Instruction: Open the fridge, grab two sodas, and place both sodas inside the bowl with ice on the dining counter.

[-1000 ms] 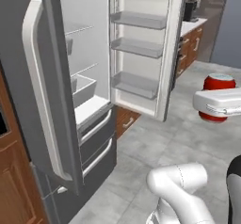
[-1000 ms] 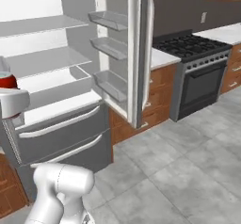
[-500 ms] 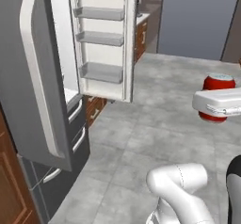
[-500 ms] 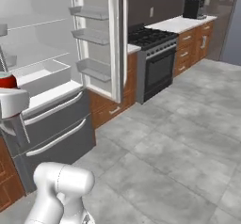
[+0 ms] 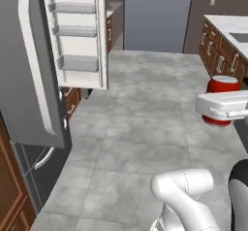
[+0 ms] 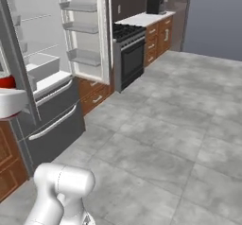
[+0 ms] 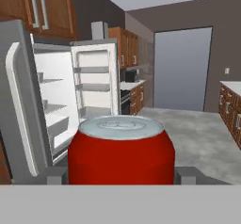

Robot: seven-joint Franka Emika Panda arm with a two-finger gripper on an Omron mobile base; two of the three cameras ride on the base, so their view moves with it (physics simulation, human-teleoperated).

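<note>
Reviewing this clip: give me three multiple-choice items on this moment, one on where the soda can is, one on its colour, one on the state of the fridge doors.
1. Where is the soda can?
A. On a fridge shelf
B. Between the fingers of the gripper
C. On the floor

2. What colour is the can's body?
A. Red
B. Blue
C. Green

3. How do the doors of the fridge stand?
A. Both shut
B. Both swung open
C. Taken off

Answers:
1 B: the hand view shows the can upright between the two finger tips, clear of the shelves.
2 A: red with a silver top in the hand view, red in the left base view too.
3 B: the hand view shows both doors swung out and the white shelved interior bared.
</note>
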